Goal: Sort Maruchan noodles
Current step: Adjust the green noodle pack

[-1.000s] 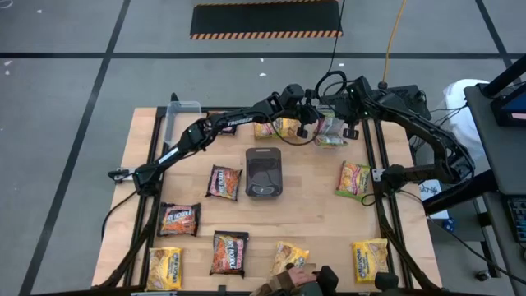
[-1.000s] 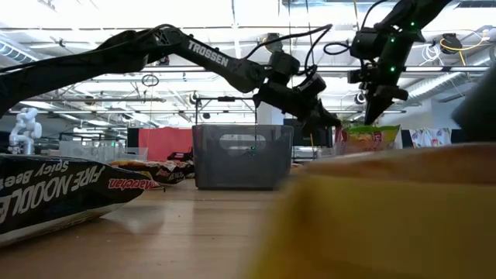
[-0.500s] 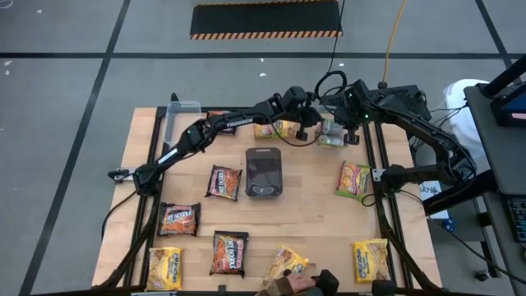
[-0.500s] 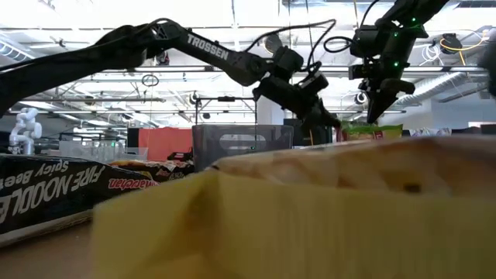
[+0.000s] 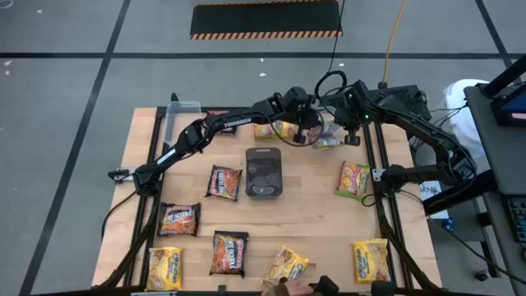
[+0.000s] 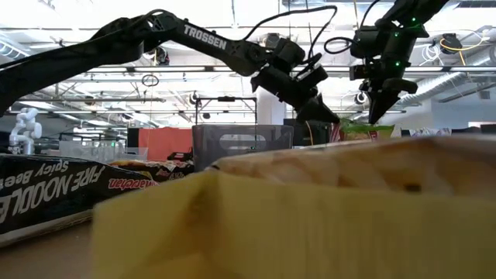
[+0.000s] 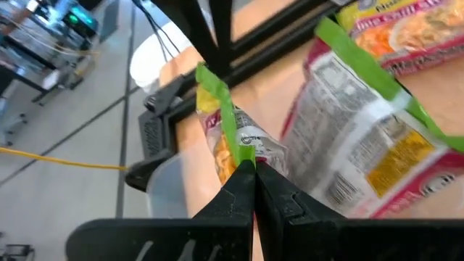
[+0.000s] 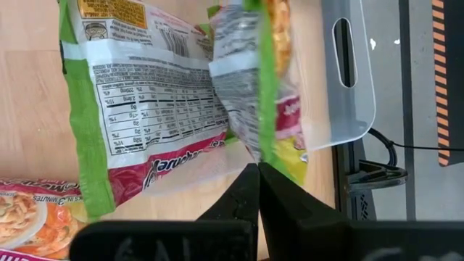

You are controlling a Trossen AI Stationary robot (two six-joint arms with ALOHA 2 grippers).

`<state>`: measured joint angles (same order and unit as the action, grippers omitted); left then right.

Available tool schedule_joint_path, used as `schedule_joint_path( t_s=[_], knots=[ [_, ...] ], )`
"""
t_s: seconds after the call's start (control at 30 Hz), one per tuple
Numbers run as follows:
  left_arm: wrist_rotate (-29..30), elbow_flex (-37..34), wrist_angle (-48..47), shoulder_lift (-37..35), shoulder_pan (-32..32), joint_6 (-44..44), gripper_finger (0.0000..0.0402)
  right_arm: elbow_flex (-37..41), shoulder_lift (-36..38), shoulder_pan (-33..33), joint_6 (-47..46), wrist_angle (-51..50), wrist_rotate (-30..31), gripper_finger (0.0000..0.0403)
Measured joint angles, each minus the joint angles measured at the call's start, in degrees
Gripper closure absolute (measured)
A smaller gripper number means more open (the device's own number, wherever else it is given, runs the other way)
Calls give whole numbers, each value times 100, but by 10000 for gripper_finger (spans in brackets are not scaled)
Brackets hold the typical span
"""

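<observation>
At the bench's far left stands a clear tub. Dark packets lie left of the grey tray at the middle, with yellow packets along the near edge. The left gripper, reaching from the left to the far middle, has its fingers clenched on the green edge of a green-edged packet, held on edge above the bench. Just right of it the right gripper has its fingers pinched tight on the same packet's opposite edge. A second green-edged packet lies flat beside it, printed back up, and another clear tub sits close by. Farther right, an orange-pink packet lies alone. The step in hand looks like a two-handed lift or hand-over. To do it well, one gripper should let go only once the other's pinch is firm, and the packet should rise clear of its neighbour without dragging it.
</observation>
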<state>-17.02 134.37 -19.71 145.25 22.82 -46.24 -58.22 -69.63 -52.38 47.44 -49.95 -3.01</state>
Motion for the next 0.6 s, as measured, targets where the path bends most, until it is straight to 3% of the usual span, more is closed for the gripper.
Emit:
schedule_joint_path(
  t_s=[0.4, 0.6],
  knots=[
    [-88, 0, -201, 0, -50, 158, 400, 0, 0, 0, 15, 44, 2, 403],
    [352, 2, -107, 0, -47, 511, 389, 0, 0, 0, -326, 267, 271, 403]
  ],
)
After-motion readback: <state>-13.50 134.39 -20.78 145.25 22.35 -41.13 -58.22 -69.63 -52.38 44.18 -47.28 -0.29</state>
